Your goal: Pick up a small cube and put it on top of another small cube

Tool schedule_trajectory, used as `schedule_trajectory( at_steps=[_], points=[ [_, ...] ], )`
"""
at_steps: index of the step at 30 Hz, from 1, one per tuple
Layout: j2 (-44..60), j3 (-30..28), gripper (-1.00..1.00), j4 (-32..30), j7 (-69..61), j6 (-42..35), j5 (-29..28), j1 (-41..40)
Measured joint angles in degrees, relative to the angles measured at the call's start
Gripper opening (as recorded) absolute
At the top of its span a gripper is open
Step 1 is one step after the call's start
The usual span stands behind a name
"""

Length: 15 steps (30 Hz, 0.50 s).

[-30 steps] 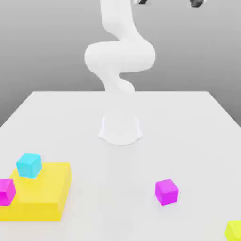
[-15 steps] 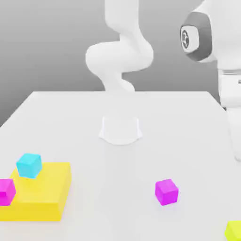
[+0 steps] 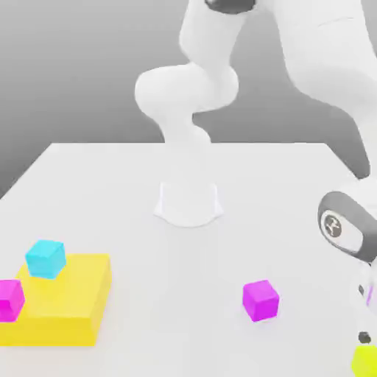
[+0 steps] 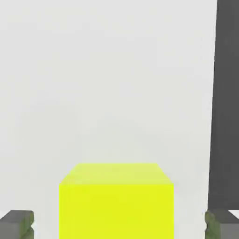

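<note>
In the hand view, we see the gripper (image 4: 119, 226) with its fingers wide open, one on either side of the lime cube (image 4: 116, 210), clear gaps between, holding nothing. The cube's visible edges run square to the fingers, its front edge parallel to the line joining them. In the exterior view, we find the lime cube directly below the visible fingertip, on the table (image 3: 177, 294). To its left and farther back sits the lone magenta cube (image 3: 261, 300), turned at an angle. Well apart, farther left of the lime cube, the yellow block (image 3: 70, 294) appears to bear the cyan cube (image 3: 46, 259) and the edge-cut magenta cube (image 3: 9, 300).
</note>
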Motion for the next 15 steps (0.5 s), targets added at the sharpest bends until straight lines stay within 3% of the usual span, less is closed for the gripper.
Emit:
schedule_trajectory(
  at_steps=[5, 9, 15],
  points=[
    [-0.18, -0.01, -1.0, -0.04, -0.03, -0.25, -0.02, 0.03],
    [-7.28, -0.3, -1.0, -1.71, 0.07, -5.66, 0.22, -0.28],
    [-14.09, -8.71, -1.0, -4.62, 5.39, -9.29, 2.87, -7.35]
  ],
)
